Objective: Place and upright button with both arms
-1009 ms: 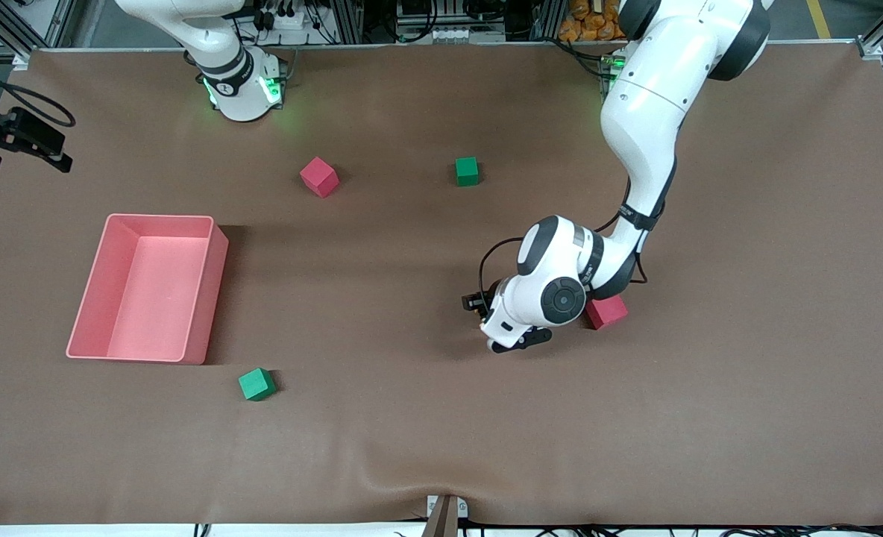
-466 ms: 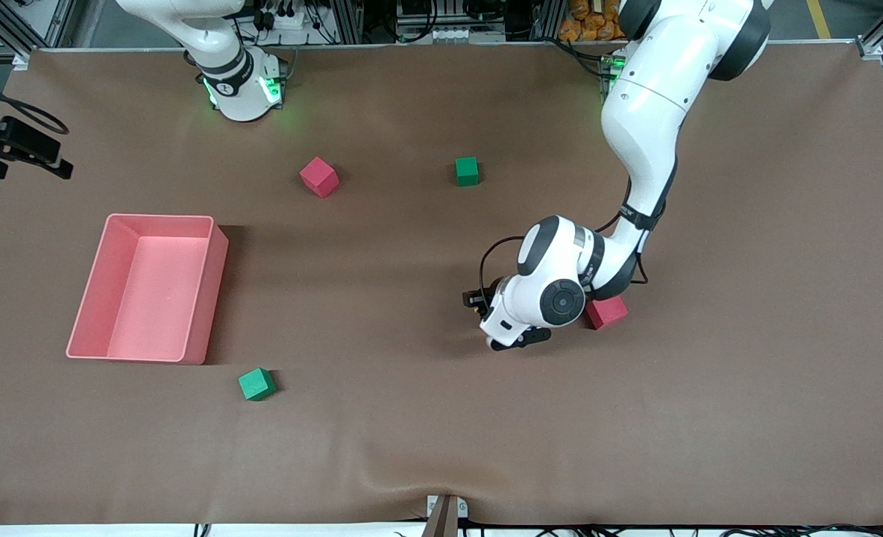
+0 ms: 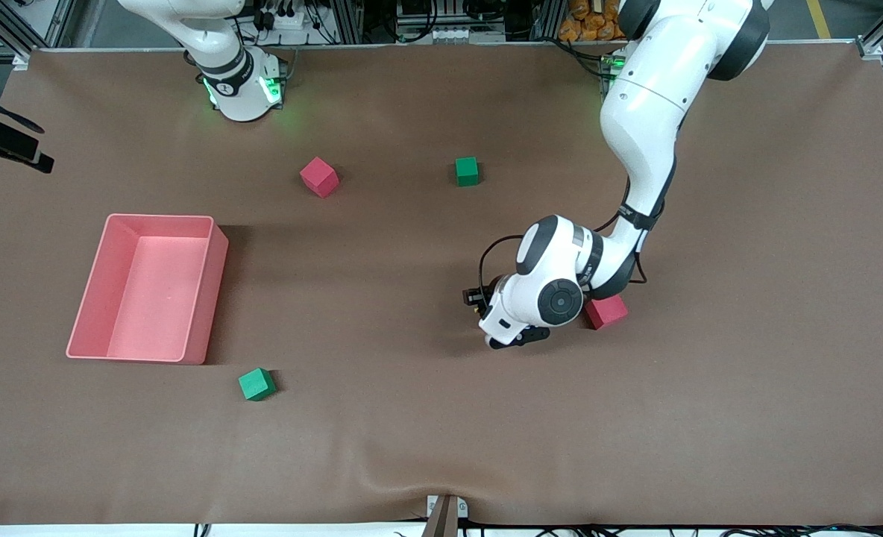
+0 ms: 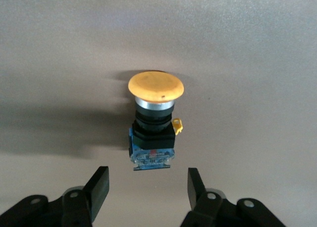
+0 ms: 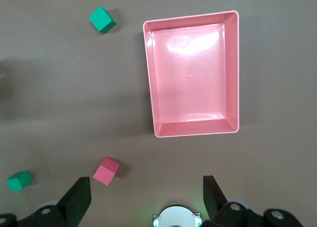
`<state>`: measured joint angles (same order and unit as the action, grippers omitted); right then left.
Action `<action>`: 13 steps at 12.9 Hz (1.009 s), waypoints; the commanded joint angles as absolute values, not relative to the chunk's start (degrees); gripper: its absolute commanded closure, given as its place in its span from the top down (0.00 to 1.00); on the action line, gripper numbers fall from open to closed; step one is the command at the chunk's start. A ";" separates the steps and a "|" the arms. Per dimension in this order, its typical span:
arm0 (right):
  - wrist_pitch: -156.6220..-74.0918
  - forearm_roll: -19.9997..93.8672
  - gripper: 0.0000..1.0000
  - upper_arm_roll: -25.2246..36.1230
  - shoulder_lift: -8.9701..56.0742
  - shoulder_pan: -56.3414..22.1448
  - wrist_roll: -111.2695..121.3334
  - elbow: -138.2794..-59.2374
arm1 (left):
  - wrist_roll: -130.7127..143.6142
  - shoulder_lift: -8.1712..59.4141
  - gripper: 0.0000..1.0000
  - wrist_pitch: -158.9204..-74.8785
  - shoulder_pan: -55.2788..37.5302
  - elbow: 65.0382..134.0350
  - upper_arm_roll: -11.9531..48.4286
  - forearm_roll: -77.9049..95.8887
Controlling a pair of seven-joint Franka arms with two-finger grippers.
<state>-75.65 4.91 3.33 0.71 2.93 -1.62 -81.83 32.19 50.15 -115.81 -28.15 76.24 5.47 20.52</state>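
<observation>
the button (image 4: 154, 120) lies on its side on the brown table (image 3: 412, 432), just clear of the left gripper (image 4: 147, 188), whose fingers stand apart, holding nothing. centre them on the black body, not the cap, before closing. the right gripper (image 5: 147, 195) waits wide open and empty, high over the pink tray (image 5: 234, 73).

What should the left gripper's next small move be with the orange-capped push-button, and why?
Probably ease the left gripper forward until its open fingers straddle the small push-button with the round orange cap, then close. The button's black and blue body stands just ahead of the fingertips, untouched, centred on the gap. The right gripper waits open, high over the pink plastic bin.
</observation>
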 commanded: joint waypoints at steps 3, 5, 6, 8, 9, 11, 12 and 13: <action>-75.76 5.89 1.00 2.46 1.05 3.16 -1.23 -81.30 | 30.85 50.89 0.68 -115.31 -28.39 75.59 5.10 21.27; -76.28 5.98 1.00 2.46 1.14 2.55 -1.23 -81.21 | 30.76 51.06 0.67 -115.84 -28.30 75.59 5.10 21.27; -76.46 5.89 1.00 2.46 1.14 2.55 -1.23 -81.21 | 30.76 51.33 0.67 -115.93 -28.39 75.59 5.10 21.27; -76.55 5.89 1.00 2.46 1.23 2.55 -1.23 -81.21 | 30.76 51.42 0.65 -116.02 -28.30 75.59 5.01 21.27; -77.16 5.89 1.00 2.46 1.23 2.55 -1.23 -81.21 | 30.76 51.50 0.65 -116.02 -28.30 75.59 5.01 21.27; -78.48 5.89 1.00 2.46 1.23 2.55 -1.23 -81.21 | 29.98 51.50 0.65 -116.10 -28.21 75.50 5.01 21.27; -79.01 5.89 1.00 2.46 1.23 2.55 -1.23 -81.21 | 29.97 51.50 0.65 -116.19 -28.13 75.50 5.01 21.27; -79.36 5.89 1.00 2.46 1.23 2.55 -1.23 -81.21 | 29.97 51.68 0.65 -116.19 -28.04 74.98 5.01 21.27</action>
